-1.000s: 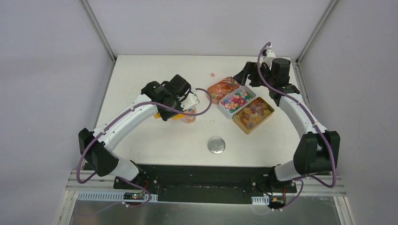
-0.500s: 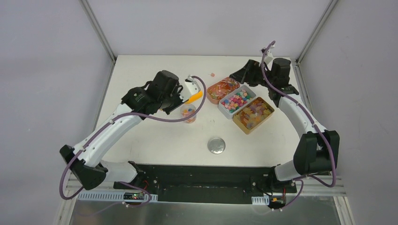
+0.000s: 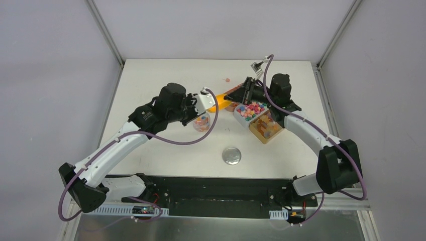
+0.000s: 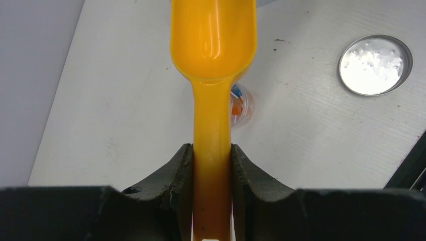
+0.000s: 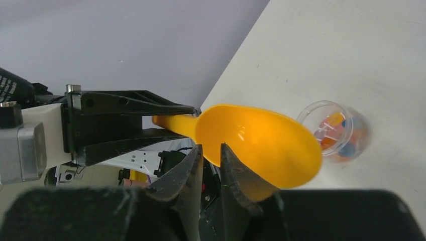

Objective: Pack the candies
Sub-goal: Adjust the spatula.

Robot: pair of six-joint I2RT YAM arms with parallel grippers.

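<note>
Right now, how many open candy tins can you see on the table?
3, in a diagonal row at the far right: the orange-red tin, mostly hidden under the right gripper; the pastel tin in the middle; the amber tin nearest.

Our arms (image 3: 120, 143) are white shells with black joints; purple cables (image 3: 217, 109) loop along each; our left gripper (image 4: 211, 150) and right gripper (image 5: 211, 148) are matte black.
</note>
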